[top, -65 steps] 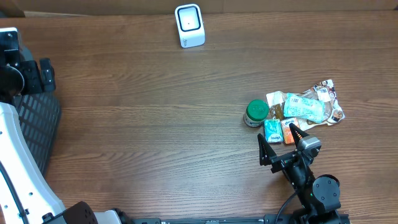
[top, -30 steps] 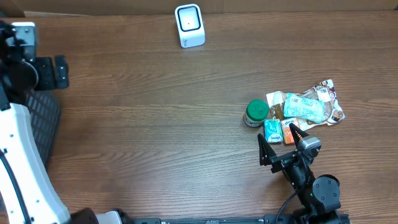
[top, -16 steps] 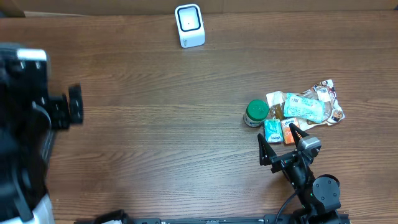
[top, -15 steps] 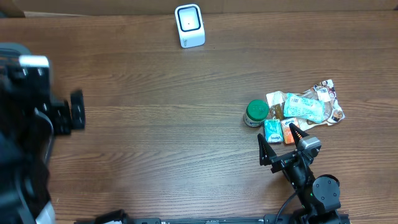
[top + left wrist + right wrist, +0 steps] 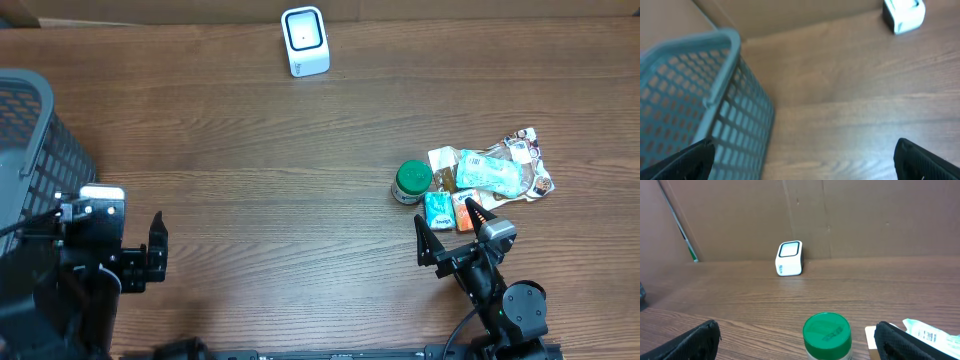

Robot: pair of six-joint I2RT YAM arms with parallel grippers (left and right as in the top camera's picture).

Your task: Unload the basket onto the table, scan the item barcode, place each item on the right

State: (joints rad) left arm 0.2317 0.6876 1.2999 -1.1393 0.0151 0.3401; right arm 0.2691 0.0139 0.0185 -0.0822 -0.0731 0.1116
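Note:
A white barcode scanner (image 5: 305, 40) stands at the table's far edge, also seen in the right wrist view (image 5: 790, 258) and the left wrist view (image 5: 904, 14). The items lie in a pile at the right: a green-lidded jar (image 5: 412, 181), teal packets (image 5: 489, 172), an orange pack (image 5: 466, 215) and a crinkly wrapper (image 5: 525, 160). My right gripper (image 5: 450, 226) hovers open just in front of the pile, the jar (image 5: 826, 332) between and beyond its fingers (image 5: 690, 342). My left gripper (image 5: 112, 262) is open and empty at the front left, beside the basket.
A grey mesh basket (image 5: 30, 130) stands at the left edge, close on the left of the left gripper (image 5: 802, 165) in the left wrist view (image 5: 700, 100). A cardboard wall runs behind the scanner. Bare wood lies between the scanner and the pile.
The left arm has swung from the far left edge down to the front left, uncovering the basket. The right arm and the items have not moved.

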